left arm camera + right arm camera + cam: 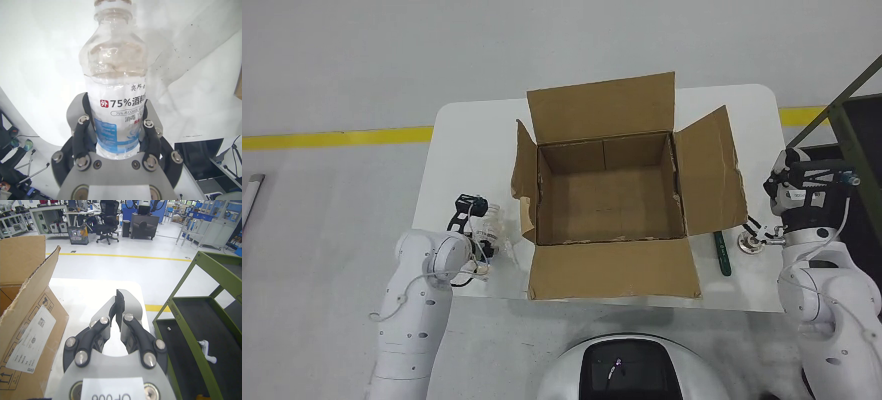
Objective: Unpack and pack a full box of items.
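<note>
Found the left hand (116, 106) clamped on a clear plastic bottle (115, 75) — 2 fingers (75, 111) pressed against its labelled lower body, the threaded neck pointing away from the wrist. Got that grip plainly from the left wrist view. Took the placing from the top view: hand and bottle over the left part of the white desk (452, 140), near the cardboard box (607, 195) but apart from it. Could not tell whether the bottle touched the desk or hung above it.

Saw the box standing in the middle of the desk with all 4 flaps spread outward and its bare cardboard floor showing from above. Picked up from the right wrist view a detail on the side of the box: a white label on its outer wall.

Found the right hand (118, 298) closed — ribbed pads (118, 313) pressed together with nothing between them, at the desk's right edge, between the box and a green cart (189, 317). Noted from the top view a green pen-like stick (724, 253) and a small round metal piece (752, 243) lying on the desk just beside the box's right flap.
</note>
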